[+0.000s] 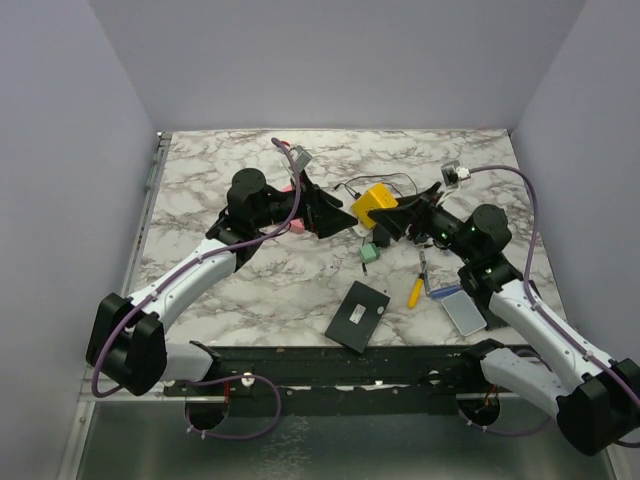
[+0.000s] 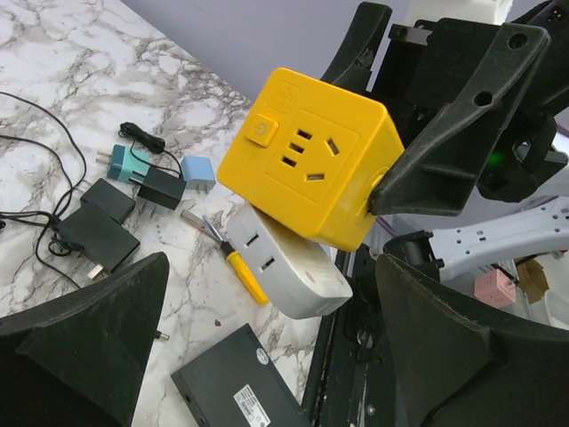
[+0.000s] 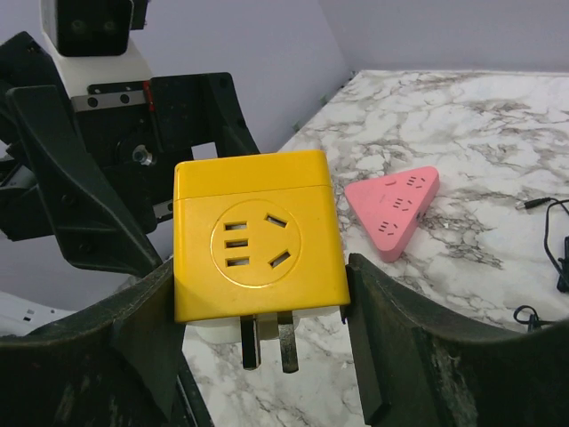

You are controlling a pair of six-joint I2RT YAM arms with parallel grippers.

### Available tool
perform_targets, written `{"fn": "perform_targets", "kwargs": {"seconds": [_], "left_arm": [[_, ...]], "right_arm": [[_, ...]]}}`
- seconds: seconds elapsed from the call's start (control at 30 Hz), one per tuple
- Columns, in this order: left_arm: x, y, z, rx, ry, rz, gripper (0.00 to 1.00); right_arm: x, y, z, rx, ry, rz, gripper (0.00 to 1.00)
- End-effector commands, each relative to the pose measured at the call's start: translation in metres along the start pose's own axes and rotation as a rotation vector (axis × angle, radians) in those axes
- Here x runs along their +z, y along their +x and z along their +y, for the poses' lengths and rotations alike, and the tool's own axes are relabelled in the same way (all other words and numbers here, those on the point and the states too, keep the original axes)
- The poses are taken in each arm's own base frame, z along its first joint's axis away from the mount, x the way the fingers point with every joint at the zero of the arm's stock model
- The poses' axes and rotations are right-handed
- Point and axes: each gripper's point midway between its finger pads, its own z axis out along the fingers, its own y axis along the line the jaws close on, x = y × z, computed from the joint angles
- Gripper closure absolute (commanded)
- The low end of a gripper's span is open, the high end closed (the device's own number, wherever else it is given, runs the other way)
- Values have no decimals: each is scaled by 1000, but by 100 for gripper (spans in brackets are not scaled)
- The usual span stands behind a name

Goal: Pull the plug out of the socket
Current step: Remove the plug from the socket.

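- where was the yellow socket cube [image 3: 258, 240]?
- we saw it raised over the counter's [image 1: 250, 290] far middle, clamped in our right gripper [image 3: 258, 289], with the white plug [image 2: 293, 267] against its underside.
- and our left gripper [image 1: 330, 215]?
- spread wide, just beside the cube.

A yellow cube socket [image 2: 311, 160] hangs tilted in midair, white plug [image 2: 289, 267] fitted underneath.

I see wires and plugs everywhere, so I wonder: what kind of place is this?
Probably a robot test booth: plain walls around a marble-look table, two robot arms bolted at its edge, and loose plugs and sockets for practice.
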Motion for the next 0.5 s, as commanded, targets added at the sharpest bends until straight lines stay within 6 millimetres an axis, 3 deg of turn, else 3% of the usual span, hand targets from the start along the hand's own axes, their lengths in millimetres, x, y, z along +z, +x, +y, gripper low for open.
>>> {"fn": "perform_targets", "kwargs": {"seconds": [0.0, 0.23, 0.47], "left_arm": [[1, 9, -1, -3, 41, 24, 1], [-2, 8, -6, 29, 61, 27, 1], [-1, 10, -2, 22, 52, 34, 8]], "right_arm": [[1, -31, 29, -9, -95, -67, 100], [0, -49, 46, -10, -132, -49, 99], [-3, -48, 59, 1, -204, -24, 99]]}}
